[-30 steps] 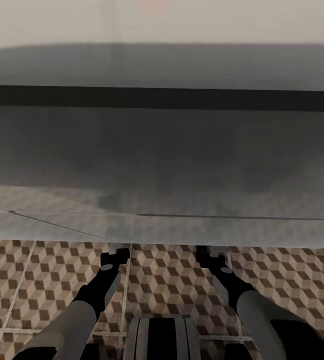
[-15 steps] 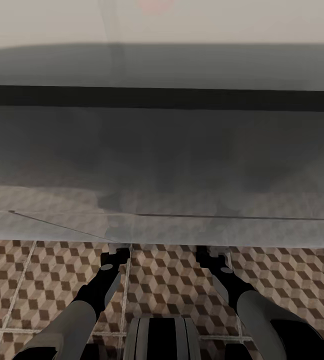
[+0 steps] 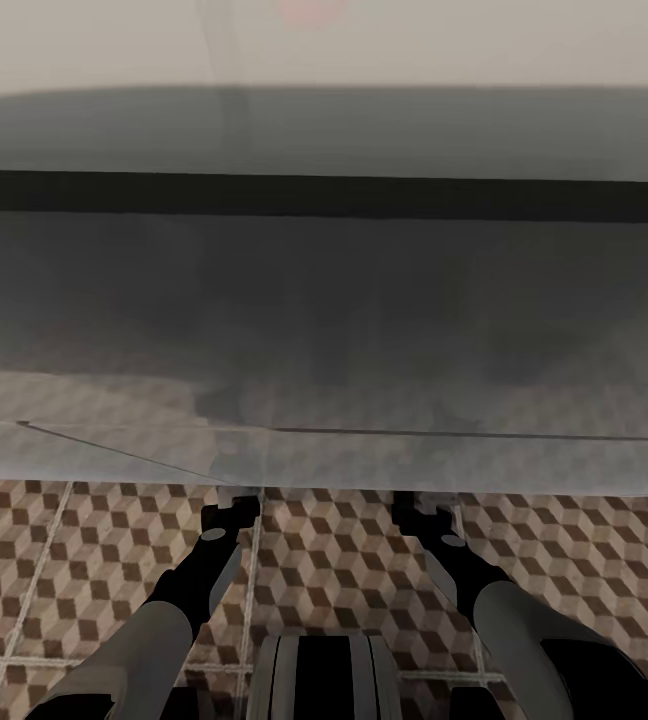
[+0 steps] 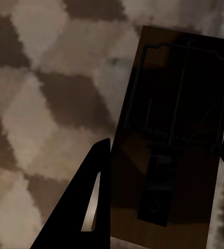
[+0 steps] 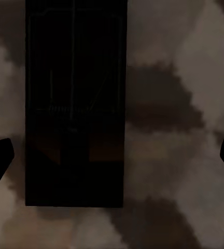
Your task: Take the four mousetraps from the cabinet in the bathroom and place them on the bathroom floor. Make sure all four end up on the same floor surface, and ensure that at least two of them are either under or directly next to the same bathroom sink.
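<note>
In the left wrist view a brown wooden mousetrap (image 4: 174, 140) with dark wire parts sits between the fingers of my left gripper (image 4: 166, 171), which touch its two long sides just over the cube-patterned bathroom floor (image 4: 44, 104). A second mousetrap (image 5: 75, 114) lies flat on the floor in deep shadow. My right gripper (image 5: 112, 155) hangs above it with its fingers spread wide, beyond the trap's edges. In the head view both arms reach forward, and their fingertips are hidden under a pale overhanging edge (image 3: 324, 470). The cabinet is out of view.
A broad, blurred pale grey body with a dark horizontal band (image 3: 324, 195) spans the head view close in front. I cannot tell whether it is the sink. Patterned floor tiles (image 3: 344, 560) show between and beside my arms.
</note>
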`<state>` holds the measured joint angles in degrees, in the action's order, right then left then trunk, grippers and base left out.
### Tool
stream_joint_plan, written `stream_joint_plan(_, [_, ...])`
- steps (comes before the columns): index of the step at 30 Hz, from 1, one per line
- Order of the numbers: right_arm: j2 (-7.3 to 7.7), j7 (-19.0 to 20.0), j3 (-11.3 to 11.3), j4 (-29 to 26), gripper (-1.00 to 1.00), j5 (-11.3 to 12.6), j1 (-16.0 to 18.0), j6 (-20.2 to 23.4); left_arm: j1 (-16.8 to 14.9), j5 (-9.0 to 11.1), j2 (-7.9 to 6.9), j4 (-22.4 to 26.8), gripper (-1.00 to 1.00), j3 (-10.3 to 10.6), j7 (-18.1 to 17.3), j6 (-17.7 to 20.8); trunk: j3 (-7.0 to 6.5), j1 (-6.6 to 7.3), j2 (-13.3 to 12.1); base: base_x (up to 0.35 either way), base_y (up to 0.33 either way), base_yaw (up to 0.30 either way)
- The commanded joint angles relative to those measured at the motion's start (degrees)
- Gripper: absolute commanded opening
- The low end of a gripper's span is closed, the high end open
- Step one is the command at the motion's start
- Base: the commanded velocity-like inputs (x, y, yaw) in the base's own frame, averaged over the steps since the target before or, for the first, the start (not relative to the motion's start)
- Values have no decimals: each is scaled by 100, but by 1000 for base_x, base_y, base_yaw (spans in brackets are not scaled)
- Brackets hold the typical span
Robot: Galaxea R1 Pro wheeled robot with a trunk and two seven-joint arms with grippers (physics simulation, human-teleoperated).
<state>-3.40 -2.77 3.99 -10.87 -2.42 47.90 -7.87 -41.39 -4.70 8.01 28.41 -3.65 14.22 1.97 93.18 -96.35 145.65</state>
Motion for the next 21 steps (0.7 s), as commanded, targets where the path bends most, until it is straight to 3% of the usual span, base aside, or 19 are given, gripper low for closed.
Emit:
stream_joint_plan(1, [-4, -5, 38, 6, 100, -24, 2, -21, 0, -57, 7, 7, -100, -31, 10, 23, 3, 1, 1, 0, 0, 0])
stream_joint_plan(21, [-3, -5, 40, 6, 100, -22, 3, -22, 0, -61, 0, -20, -100, -27, 8, 23, 3, 1, 1, 0, 0, 0])
